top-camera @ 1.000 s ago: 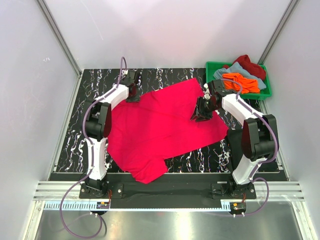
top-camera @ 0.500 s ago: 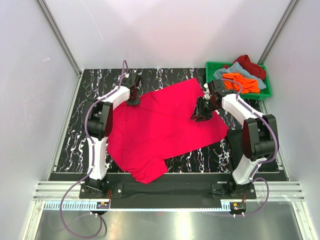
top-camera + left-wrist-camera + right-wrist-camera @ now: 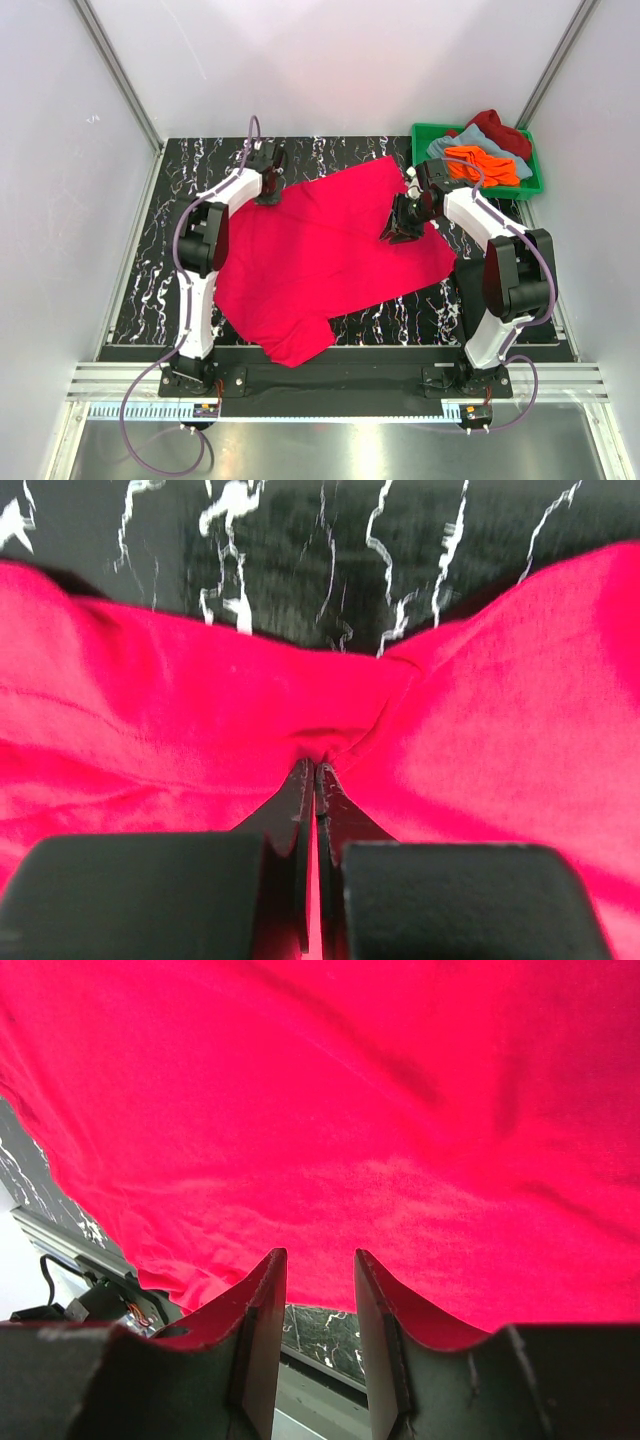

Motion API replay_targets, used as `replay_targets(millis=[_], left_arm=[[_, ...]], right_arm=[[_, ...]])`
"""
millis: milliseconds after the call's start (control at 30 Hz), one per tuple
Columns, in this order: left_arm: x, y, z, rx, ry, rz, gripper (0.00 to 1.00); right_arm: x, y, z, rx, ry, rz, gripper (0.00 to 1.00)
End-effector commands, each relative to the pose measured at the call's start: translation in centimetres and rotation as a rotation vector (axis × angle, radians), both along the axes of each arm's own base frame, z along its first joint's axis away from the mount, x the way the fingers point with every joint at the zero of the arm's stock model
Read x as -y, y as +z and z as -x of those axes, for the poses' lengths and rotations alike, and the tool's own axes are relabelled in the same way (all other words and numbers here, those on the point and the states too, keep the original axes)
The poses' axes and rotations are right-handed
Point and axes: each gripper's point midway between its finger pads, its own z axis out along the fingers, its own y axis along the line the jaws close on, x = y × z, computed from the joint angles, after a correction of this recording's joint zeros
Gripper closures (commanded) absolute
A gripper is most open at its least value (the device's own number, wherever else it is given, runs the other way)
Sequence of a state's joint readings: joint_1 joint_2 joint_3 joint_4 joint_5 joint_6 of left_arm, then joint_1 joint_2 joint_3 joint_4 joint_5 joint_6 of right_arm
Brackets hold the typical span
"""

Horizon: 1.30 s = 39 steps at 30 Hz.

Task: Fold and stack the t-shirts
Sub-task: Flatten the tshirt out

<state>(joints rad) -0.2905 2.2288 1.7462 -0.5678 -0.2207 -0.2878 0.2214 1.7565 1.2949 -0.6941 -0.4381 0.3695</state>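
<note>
Left gripper (image 3: 269,187), far left corner of the shirt: fingers (image 3: 298,805) pressed together, pinching a small pucker of the pinkish-red t-shirt (image 3: 330,255) right at the tips. In the left wrist view only a thin sliver of red shows between the two pads. Cloth (image 3: 500,730) gathers into creases that run toward the fingertips from both sides. Just past the tips lies the shirt's edge, then bare black marbled table (image 3: 330,560).

Pinkish-red t-shirt spread mostly flat across the table (image 3: 150,270), reaching from the left fingers to under the right ones. One sleeve lies toward the near edge, between the arm bases.

Right gripper (image 3: 396,230), over the shirt's right part: fingers (image 3: 262,1305) spread partway, nothing between them. Red cloth (image 3: 350,1110) fills the wrist view beyond the tips, lightly rippled. Cannot tell whether the tips touch it. Below the gap between the fingers, the shirt's edge and a strip of table show.

Right of the right fingers, well apart from them: green crate (image 3: 420,135) at the far right corner. Heaped in it are an orange t-shirt (image 3: 482,165), a grey-blue t-shirt (image 3: 452,144) and a dark red t-shirt (image 3: 500,128).
</note>
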Motion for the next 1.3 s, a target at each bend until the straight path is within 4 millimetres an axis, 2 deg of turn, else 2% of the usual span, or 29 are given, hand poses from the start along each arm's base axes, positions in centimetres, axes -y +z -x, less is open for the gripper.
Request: replay_targets(millis=[0, 200, 333, 433, 567, 600, 633, 667, 700, 733, 800, 833, 900, 933, 1000, 1033, 1100, 1167, 1233, 1267], left_arm=[[-0.5, 1.6, -2.6, 0.077, -0.013, -0.053, 1.00], [-0.8, 2.8, -4.7, 0.131, -0.006, -0.098, 1.00], [-1.8, 3.1, -6.4, 0.164, 0.022, -0.154, 1.00], [-2.0, 3.7, -7.5, 0.196, 0.033, -0.139, 1.00], [-1.9, 3.5, -9.3, 0.222, 0.040, -0.096, 1.00], [-1.6, 4.1, -10.1, 0.246, 0.036, -0.068, 1.00], [-0.4, 4.1, -10.4, 0.249, -0.003, 0.002, 1.00], [-0.1, 5.0, -11.7, 0.307, -0.012, 0.056, 1.00], [0.3, 5.4, -12.0, 0.330, -0.027, 0.105, 1.00], [1.8, 5.8, -12.2, 0.344, -0.079, 0.191, 1.00], [2.6, 7.3, -13.5, 0.412, -0.093, 0.279, 1.00], [3.7, 7.3, -13.7, 0.413, -0.131, 0.337, 1.00], [4.1, 8.4, -14.9, 0.456, -0.139, 0.416, 0.99], [5.0, 7.7, -14.9, 0.439, -0.175, 0.476, 0.99], [4.6, 8.7, -15.9, 0.471, -0.165, 0.558, 0.94], [5.0, 8.7, -15.9, 0.468, -0.190, 0.607, 0.86], [3.9, 9.7, -16.5, 0.497, -0.172, 0.658, 0.73], [2.9, 10.6, -16.3, 0.493, -0.139, 0.639, 0.60], [1.7, 10.9, -15.9, 0.494, -0.122, 0.560, 0.52], [1.0, 11.7, -14.9, 0.482, -0.108, 0.531, 0.48]], right_arm=[[-0.2, 1.3, 0.1, 0.032, 0.013, -0.030, 0.59], [-0.3, 1.1, 0.6, 0.012, 0.012, -0.042, 0.59], [-0.2, 0.8, 1.3, -0.004, 0.013, -0.038, 0.59], [-0.1, 0.6, 1.7, -0.016, 0.010, -0.035, 0.59], [0.1, 0.5, 2.1, -0.024, 0.004, -0.029, 0.59], [0.1, 0.5, 2.1, -0.024, 0.006, -0.029, 0.59], [0.1, 0.4, 2.3, -0.032, 0.004, -0.029, 0.59], [0.1, 0.3, 2.4, -0.036, 0.004, -0.030, 0.59], [0.1, 0.3, 2.6, -0.039, 0.005, -0.030, 0.59], [0.2, 0.1, 2.8, -0.049, 0.003, -0.029, 0.60], [0.3, 0.4, 3.1, -0.049, 0.004, -0.027, 0.59], [0.4, 0.4, 3.1, -0.049, 0.000, -0.022, 0.59], [0.5, 0.5, 3.3, -0.048, -0.001, -0.014, 0.59], [0.5, 0.5, 3.4, -0.048, -0.001, -0.015, 0.59], [0.5, 0.5, 3.5, -0.055, -0.004, -0.017, 0.59], [0.5, 0.5, 3.5, -0.055, -0.003, -0.018, 0.59], [0.6, 0.6, 3.6, -0.052, -0.005, -0.016, 0.59], [0.6, 0.6, 3.5, -0.046, -0.002, -0.013, 0.59], [0.6, 0.4, 3.4, -0.046, 0.001, -0.012, 0.59], [0.5, 0.4, 3.2, -0.048, 0.002, -0.018, 0.59]])
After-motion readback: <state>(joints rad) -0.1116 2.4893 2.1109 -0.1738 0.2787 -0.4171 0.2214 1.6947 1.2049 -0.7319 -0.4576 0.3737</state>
